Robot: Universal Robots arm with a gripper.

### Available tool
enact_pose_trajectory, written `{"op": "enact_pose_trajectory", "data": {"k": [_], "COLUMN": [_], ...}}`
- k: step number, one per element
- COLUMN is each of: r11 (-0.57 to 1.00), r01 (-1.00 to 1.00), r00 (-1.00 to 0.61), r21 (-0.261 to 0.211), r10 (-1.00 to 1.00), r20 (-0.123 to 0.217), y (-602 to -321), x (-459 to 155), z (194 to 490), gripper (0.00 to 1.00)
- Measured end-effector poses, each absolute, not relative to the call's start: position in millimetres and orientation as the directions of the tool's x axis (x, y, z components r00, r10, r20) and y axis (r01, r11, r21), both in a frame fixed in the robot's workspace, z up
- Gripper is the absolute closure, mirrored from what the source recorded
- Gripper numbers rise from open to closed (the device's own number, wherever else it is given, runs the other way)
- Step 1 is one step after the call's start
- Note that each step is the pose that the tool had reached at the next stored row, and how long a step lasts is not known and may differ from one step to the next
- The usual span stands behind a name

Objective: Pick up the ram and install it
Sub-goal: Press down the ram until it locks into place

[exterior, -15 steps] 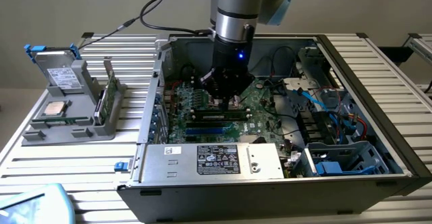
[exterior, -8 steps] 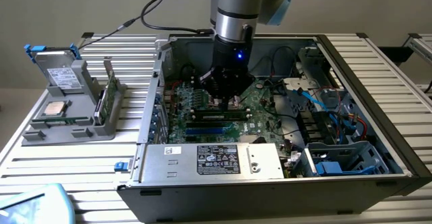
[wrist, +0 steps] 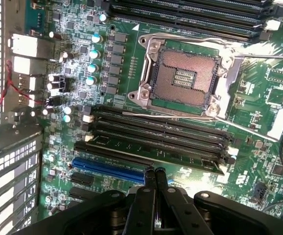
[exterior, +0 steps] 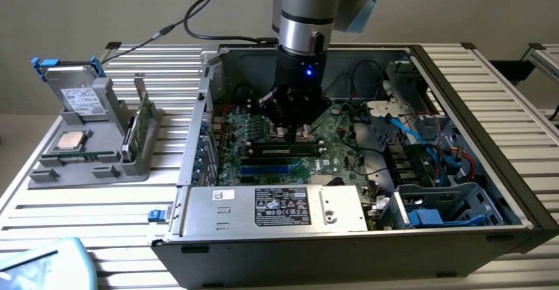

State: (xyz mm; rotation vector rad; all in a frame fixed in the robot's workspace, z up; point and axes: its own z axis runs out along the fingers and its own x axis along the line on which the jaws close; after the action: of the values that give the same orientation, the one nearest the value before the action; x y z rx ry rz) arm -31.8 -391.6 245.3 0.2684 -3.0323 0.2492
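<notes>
Upright, thin green ram (exterior: 138, 121).

An open computer case (exterior: 489, 100) lies on a slatted table (exterior: 78, 205), with a holder rack (exterior: 88, 152) beside it on the exterior view's left. Inside, the gripper (exterior: 292, 130) hangs over the motherboard (exterior: 336, 143), just above a ram (exterior: 288, 150) seated in the memory slots (wrist: 156, 134) beside the processor socket (wrist: 185, 78).
</notes>
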Motion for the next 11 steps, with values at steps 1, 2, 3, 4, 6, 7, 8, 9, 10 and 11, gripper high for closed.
{"op": "enact_pose_trajectory", "data": {"k": [1, 2, 3, 4, 6, 7, 8, 9, 10, 11], "r11": [0.973, 0.974, 0.976, 0.977, 0.980, 0.981, 0.982, 0.983, 0.984, 0.985], "r01": [-0.172, -0.164, -0.155, -0.145, -0.125, -0.115, -0.105, -0.093, -0.083, -0.071], "r00": [-0.983, -0.984, -0.986, -0.987, -0.990, -0.992, -0.993, -0.994, -0.995, -0.996], "r21": [-0.155, -0.155, -0.156, -0.157, -0.157, -0.158, -0.158, -0.158, -0.159, -0.159], "r10": [-0.158, -0.151, -0.142, -0.133, -0.113, -0.103, -0.094, -0.082, -0.072, -0.061], "r20": [0.097, 0.093, 0.090, 0.086, 0.080, 0.077, 0.075, 0.072, 0.070, 0.068], "y": [-391.6, -391.6, -391.6, -391.6, -391.6, -391.6, -391.6, -391.6, -391.6, -391.6], "x": [-31.8, -31.8, -31.8, -31.8, -31.8, -31.8, -31.8, -31.8, -31.8, -31.8], "z": [245.3, 245.2, 245.3, 245.3, 245.3, 245.2, 245.2, 245.2, 245.3, 245.3], "gripper": [0.90, 0.90, 0.90, 0.90, 0.90, 0.90, 0.90, 0.90, 0.90, 0.90]}}
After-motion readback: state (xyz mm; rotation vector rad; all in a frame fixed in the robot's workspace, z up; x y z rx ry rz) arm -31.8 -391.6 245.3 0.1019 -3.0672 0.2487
